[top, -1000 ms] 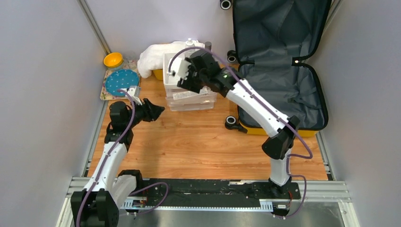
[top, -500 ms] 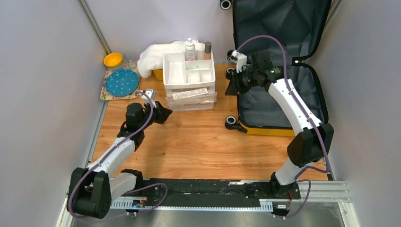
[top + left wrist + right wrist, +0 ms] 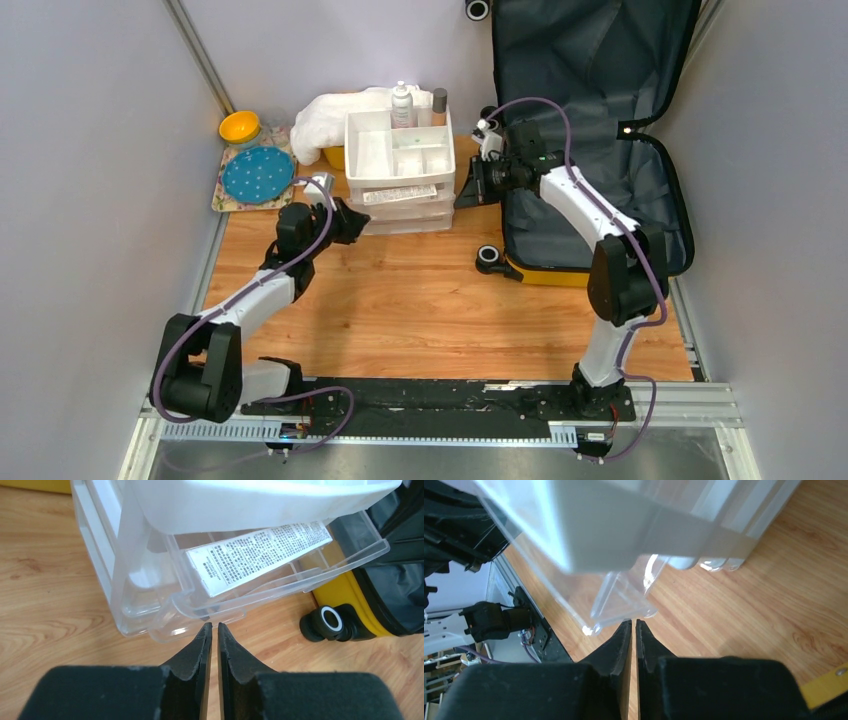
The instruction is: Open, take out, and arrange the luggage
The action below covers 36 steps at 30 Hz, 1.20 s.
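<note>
1. My left claw (image 3: 213, 626): pinched to a slit, nothing held, just in front of the clear plastic drawer unit with white compartmented top (image 3: 400, 160).
2. My right claw (image 3: 633, 622): likewise closed, empty, just beside that unit's right side.
3. Yellow hard-shell luggage (image 3: 650, 200), dark grey lining: lying open, right rear of wooden tabletop (image 3: 420, 300).

1. The right gripper (image 3: 634, 629) is pointing at the clear drawer unit (image 3: 624, 540), with its jaws nearly together and gripping nothing.
2. Its fingertips (image 3: 624, 630) are sitting just below the unit's protruding drawer corner (image 3: 621, 600).
3. The wooden tabletop (image 3: 754, 610) is showing below and right of the unit.
4. The luggage (image 3: 824, 692) is showing only a yellow edge, well to the unit's lower right.
</note>
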### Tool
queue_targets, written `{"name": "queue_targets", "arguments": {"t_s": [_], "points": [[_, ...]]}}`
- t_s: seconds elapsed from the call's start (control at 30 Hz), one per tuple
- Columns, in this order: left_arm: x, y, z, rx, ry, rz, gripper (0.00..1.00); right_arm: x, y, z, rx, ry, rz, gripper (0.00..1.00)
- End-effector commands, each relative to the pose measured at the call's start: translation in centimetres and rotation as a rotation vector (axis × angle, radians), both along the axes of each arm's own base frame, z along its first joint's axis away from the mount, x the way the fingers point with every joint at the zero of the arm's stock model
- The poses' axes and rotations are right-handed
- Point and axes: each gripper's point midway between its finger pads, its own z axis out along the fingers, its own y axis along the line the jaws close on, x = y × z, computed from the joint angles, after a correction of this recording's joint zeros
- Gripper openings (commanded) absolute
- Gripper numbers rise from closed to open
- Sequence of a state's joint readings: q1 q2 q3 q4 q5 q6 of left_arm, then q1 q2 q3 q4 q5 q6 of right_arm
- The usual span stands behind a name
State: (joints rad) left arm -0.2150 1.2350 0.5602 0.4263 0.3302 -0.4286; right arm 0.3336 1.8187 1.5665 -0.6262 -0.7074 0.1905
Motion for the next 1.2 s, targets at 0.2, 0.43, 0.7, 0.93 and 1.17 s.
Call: {"name": "queue_targets", "arguments": {"t_s": [0.2,0.43,0.7,0.93,1.17], "points": [[3.2,-1.0,3.9,-0.045,-0.132,0.01,0.18,5.8,1.9,0.5,0.029,-0.049,-0.09,0.08],[4.4,-0.3,3.9,-0.026,-0.144,0.068,0.27,6.5,2.3,1.5,0.072,-0.027,-0.142,0.1],[5.5,0.4,5.3,0.012,-0.211,0.099,0.32,7.2,2.1,1.3,0.089,0.007,-0.191,0.12],[1.9,-0.9,5.9,0.135,-0.088,-0.09,0.43,6.6,-0.4,3.4,0.082,-0.043,-0.194,0.19],[3.5,-1.1,11.5,0.275,-0.06,0.042,0.54,5.0,-5.6,6.3,0.018,-0.178,-0.234,0.24]]}}
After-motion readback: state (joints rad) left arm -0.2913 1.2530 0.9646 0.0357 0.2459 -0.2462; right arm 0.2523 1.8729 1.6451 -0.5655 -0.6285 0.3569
